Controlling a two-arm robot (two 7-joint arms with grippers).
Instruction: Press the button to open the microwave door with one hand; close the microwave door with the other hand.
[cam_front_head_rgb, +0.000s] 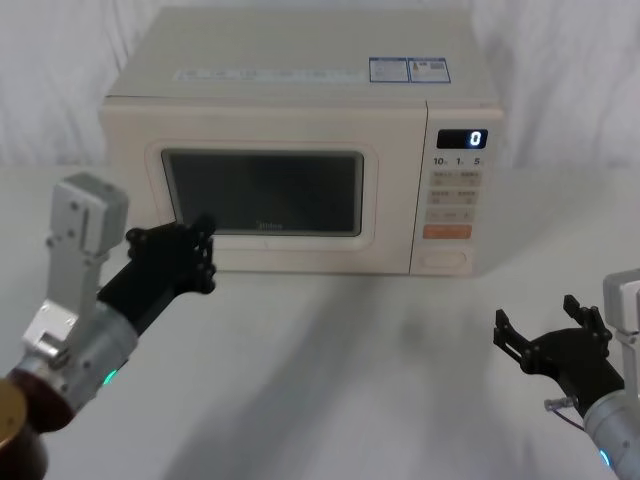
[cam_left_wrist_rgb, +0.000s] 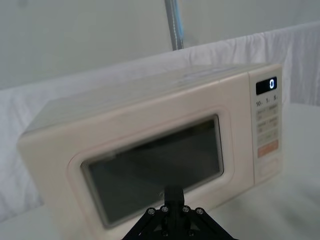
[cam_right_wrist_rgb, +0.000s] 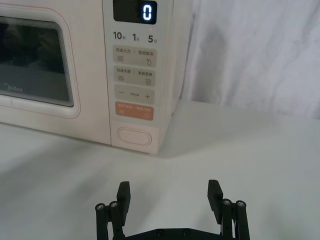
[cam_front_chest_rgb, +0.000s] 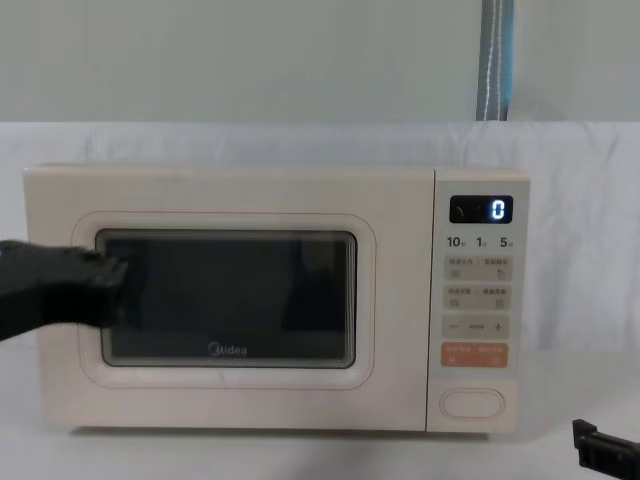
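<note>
step: door closing seems finished, microwave door (cam_front_head_rgb: 262, 190) shut | left gripper (cam_front_head_rgb: 186, 250) closed, centre-left, at window | right gripper (cam_right_wrist_rgb: 170, 196) open, lower right | next: withdraw left

At the chest view's left, the left pincer (cam_front_chest_rgb: 105, 290) covers the door's (cam_front_chest_rgb: 230, 300) window edge; we cannot tell its finger gap. The right pincer (cam_front_chest_rgb: 603, 452) is cut off at lower right. Keypad labels (cam_front_head_rgb: 452, 195) are too small to read.
</note>
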